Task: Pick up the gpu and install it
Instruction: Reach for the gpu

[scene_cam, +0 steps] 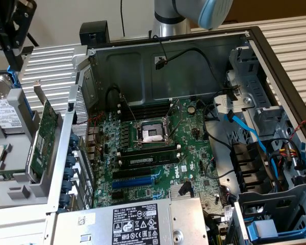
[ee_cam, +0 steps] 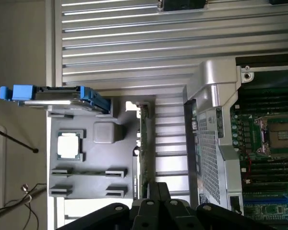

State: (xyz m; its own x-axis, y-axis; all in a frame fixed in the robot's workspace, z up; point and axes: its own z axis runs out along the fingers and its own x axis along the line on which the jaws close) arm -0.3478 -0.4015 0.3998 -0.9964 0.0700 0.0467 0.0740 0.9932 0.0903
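Closed tight and empty, the hand [ee_cam: 152, 189] hangs over the upright gpu [scene_cam: 43, 135]; a clean grasp needs it squared across that thin edge.

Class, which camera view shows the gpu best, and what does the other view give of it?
The exterior view: the gpu stands upright in the grey holder with its green face visible. The wrist view catches the gpu edge-on, as a thin strip.

a robotics lab set up for computer assembly. an opened desktop case [scene_cam: 143, 66] with its motherboard [scene_cam: 160, 153] bared lies on a ribbed metal bench [ee_cam: 134, 43], beside a grey parts tray [ee_cam: 93, 165]. a robot arm [scene_cam: 186, 13] stands behind.
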